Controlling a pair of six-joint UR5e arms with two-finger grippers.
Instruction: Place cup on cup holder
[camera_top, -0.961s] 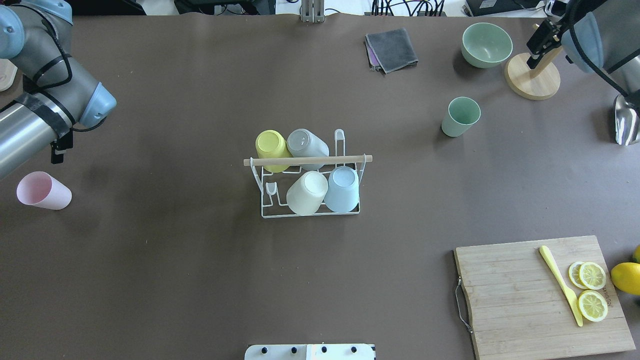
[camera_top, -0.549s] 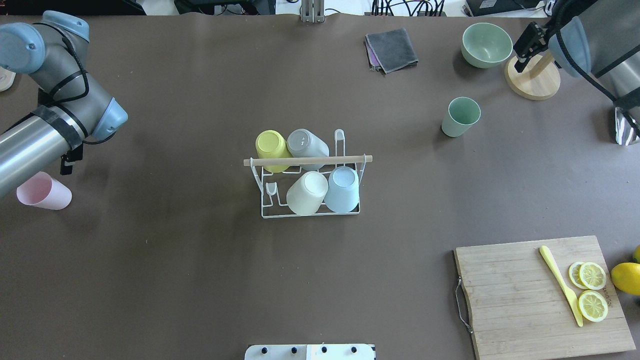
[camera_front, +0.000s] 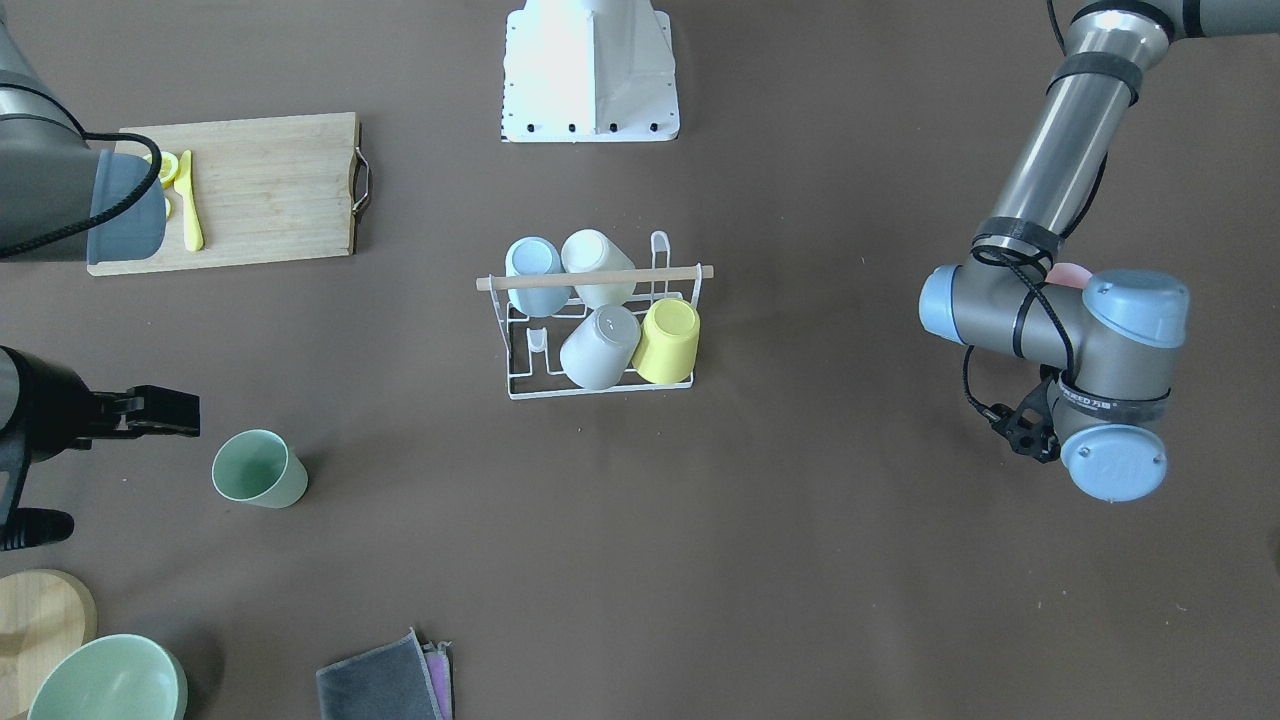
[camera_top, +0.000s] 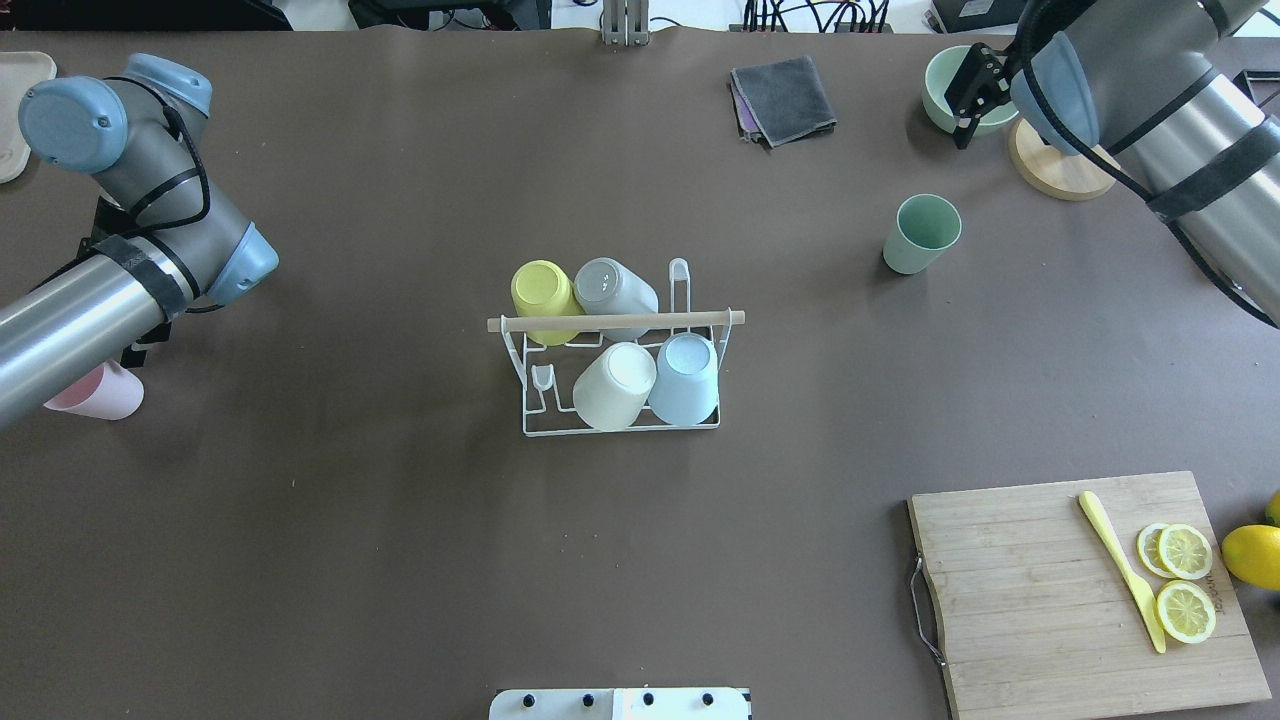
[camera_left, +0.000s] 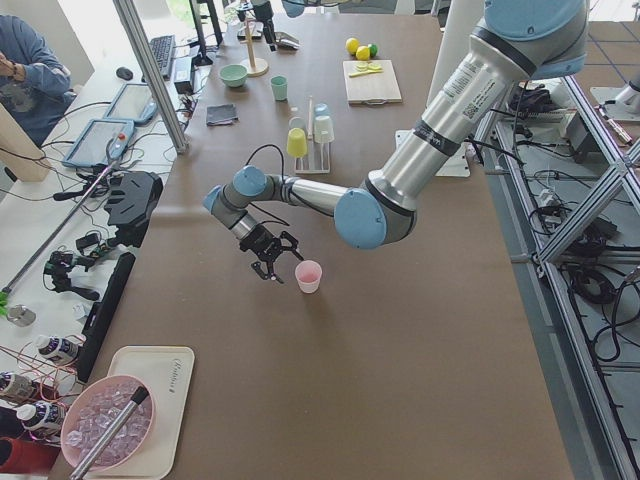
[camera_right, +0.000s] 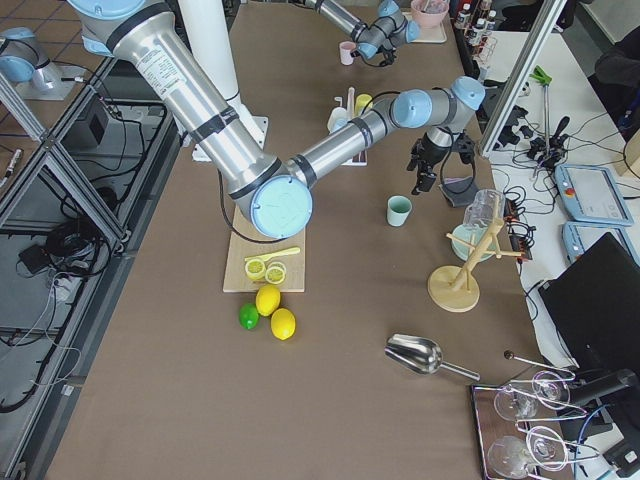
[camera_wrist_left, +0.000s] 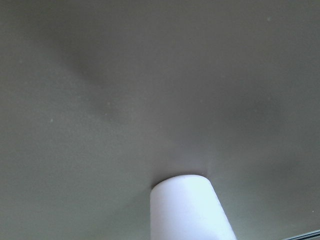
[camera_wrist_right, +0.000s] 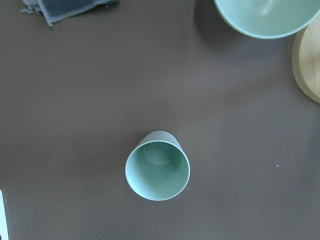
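Observation:
The cup holder (camera_top: 620, 322), a white wire rack with a wooden dowel, stands mid-table and holds several upturned cups; it also shows in the front view (camera_front: 598, 278). A green cup (camera_top: 922, 233) stands upright to its far right and shows in the right wrist view (camera_wrist_right: 157, 165). A pink cup (camera_top: 100, 393) at the left is partly hidden by my left arm; it also shows in the left wrist view (camera_wrist_left: 190, 207). My right gripper (camera_front: 170, 413) looks open and empty, up beside the green cup (camera_front: 258, 469). My left gripper (camera_left: 272, 262) hovers by the pink cup (camera_left: 309, 276); it is open and empty.
A green bowl (camera_top: 940, 85), a round wooden stand (camera_top: 1055, 165) and a folded grey cloth (camera_top: 783, 98) lie at the far right. A cutting board (camera_top: 1050, 590) with lemon slices and a yellow knife is near right, with a lemon (camera_top: 1255, 555) beside it.
My left arm has swung in over the pink cup and now covers part of it. My right arm has moved left, over the bowl and toward the green cup. No cup has moved.

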